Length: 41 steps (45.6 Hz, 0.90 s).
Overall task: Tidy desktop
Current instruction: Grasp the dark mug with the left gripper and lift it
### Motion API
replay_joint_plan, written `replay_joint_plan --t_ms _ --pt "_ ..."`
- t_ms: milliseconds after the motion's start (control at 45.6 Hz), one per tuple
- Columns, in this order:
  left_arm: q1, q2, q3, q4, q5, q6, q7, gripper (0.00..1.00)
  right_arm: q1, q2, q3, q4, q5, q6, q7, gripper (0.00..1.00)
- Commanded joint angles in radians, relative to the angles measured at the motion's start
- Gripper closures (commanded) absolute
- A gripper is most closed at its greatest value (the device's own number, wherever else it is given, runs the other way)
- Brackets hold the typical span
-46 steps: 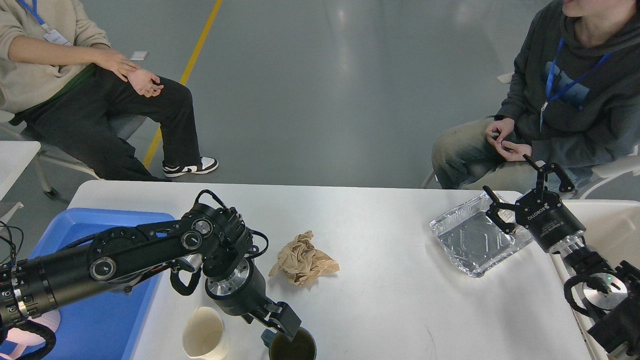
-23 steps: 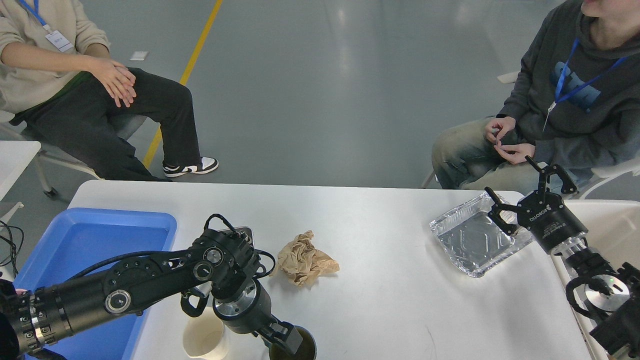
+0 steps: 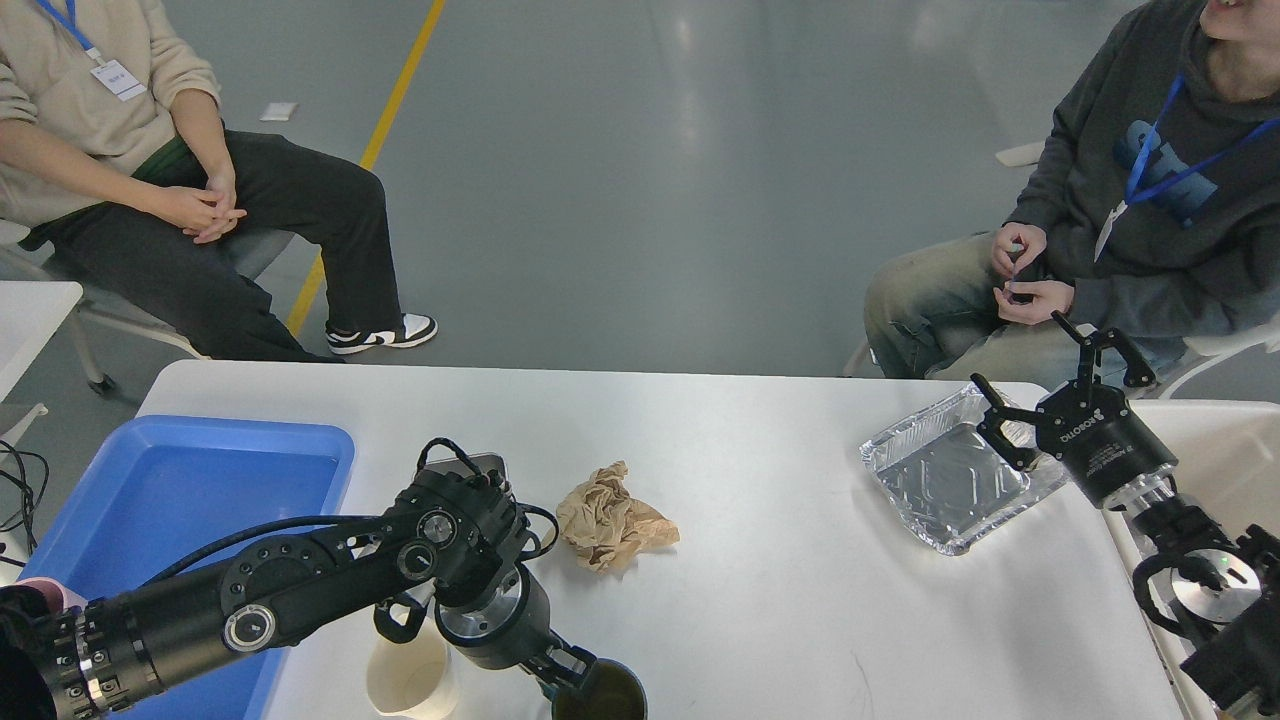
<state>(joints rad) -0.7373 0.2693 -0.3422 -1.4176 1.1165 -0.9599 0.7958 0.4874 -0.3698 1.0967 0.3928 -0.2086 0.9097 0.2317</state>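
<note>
The white counter [image 3: 760,520], the desktop of the task, fills the lower half of the view from its rounded far corner at 10 o'clock to the near edge at 6 o'clock; its widest bare stretch runs through the middle and toward 5 o'clock, marked only by a faint thin scratch near the front. At 8 o'clock a blue plastic tray [image 3: 190,480] lies over the counter's left edge, and the left arm reaches across its near side. At 3 o'clock a crinkled foil tray [image 3: 940,490] sits close to the far right corner, with a cream-white bin [image 3: 1225,450] just past the counter's right edge. A crumpled brown paper napkin [image 3: 612,518] lies near the centre, slightly toward 7 o'clock, apart from everything else. At 6 o'clock, by the front edge, a white paper cup [image 3: 408,680] and a dark cup [image 3: 603,697] stand near each other, with the left wrist between and above them. The left claw [image 3: 568,676] is at the dark cup's rim, seen end-on, so I cannot tell whether it is gripping. The right claw [image 3: 1060,385] hangs over the foil tray's far right rim with its two fingers spread wide, holding nothing. Two seated people sit beyond the far edge, at 10 and 2 o'clock.
</note>
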Motion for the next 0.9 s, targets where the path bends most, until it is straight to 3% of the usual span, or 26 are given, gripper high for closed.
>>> replay_joint_plan --t_ms 0,66,131,175,636,877 --pt "0.001 -0.001 0.006 -0.001 0.011 0.000 0.011 0.52 -0.001 0.000 0.000 0.000 0.000 0.000 0.000 0.00" --pt "0.001 -0.001 0.006 -0.001 0.011 0.000 0.031 0.62 -0.001 0.000 0.000 -0.002 0.000 0.000 0.000 0.00" --pt "0.003 -0.001 0.008 -0.001 0.013 0.000 0.054 0.88 -0.001 0.000 0.002 -0.002 0.000 -0.002 0.000 0.00" --pt "0.004 -0.001 0.006 -0.001 0.013 0.000 0.063 0.95 -0.001 0.000 0.002 -0.002 0.000 0.000 0.000 0.00" --pt "-0.013 0.004 -0.052 0.000 -0.001 0.000 0.071 0.97 -0.001 0.000 0.002 -0.002 0.000 -0.002 0.001 0.00" --pt "-0.112 0.016 -0.095 0.011 -0.095 0.000 0.080 0.96 0.007 0.000 0.000 -0.002 0.000 -0.003 0.000 0.00"
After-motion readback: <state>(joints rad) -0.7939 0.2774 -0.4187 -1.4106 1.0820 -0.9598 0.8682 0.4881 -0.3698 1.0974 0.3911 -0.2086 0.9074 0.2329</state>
